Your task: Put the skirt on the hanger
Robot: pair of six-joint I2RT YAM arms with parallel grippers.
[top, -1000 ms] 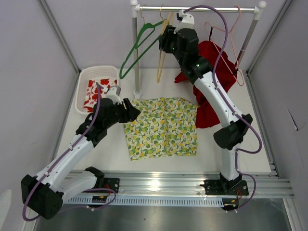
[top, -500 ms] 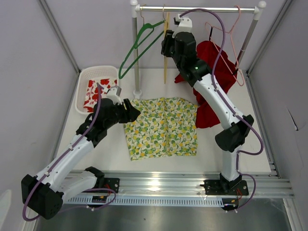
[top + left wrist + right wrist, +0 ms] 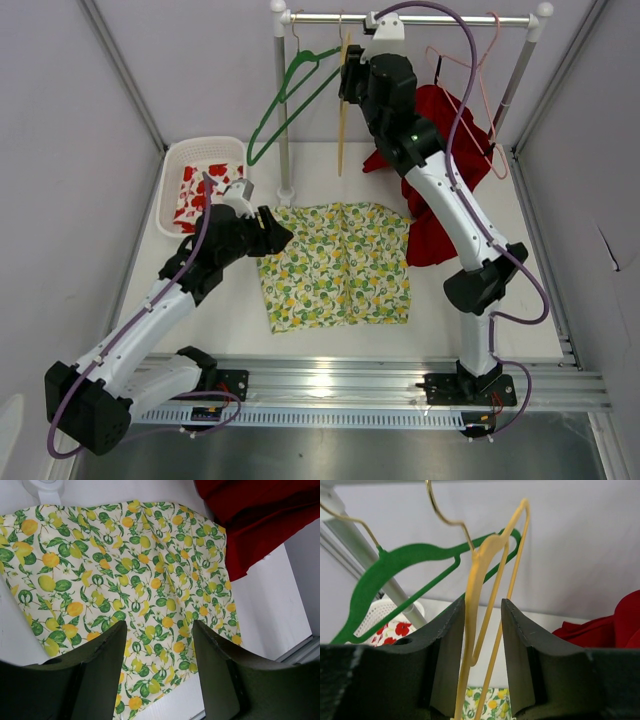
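The skirt (image 3: 335,262), white with a lemon and leaf print, lies flat on the table; it fills the left wrist view (image 3: 125,570). My left gripper (image 3: 280,232) hangs open and empty over the skirt's upper left corner, its fingers apart above the print (image 3: 159,630). A yellow hanger (image 3: 343,100) hangs from the rail (image 3: 440,18). My right gripper (image 3: 350,75) is up at the rail, open, with the yellow hanger (image 3: 485,575) between its jaws (image 3: 483,610). The hanger lies near the left jaw, with a gap to the right jaw.
A green hanger (image 3: 285,100) hangs left of the yellow one (image 3: 395,567). A red garment (image 3: 440,150) on a pink hanger (image 3: 485,90) drapes to the table beside the skirt. A white basket (image 3: 175,160) holding red-print cloth stands at the left. The rack pole (image 3: 281,110) stands behind the skirt.
My right gripper has risen toward the rail. The yellow hanger has swung from tilted to vertical and now sits between the jaws. The left arm has barely moved.
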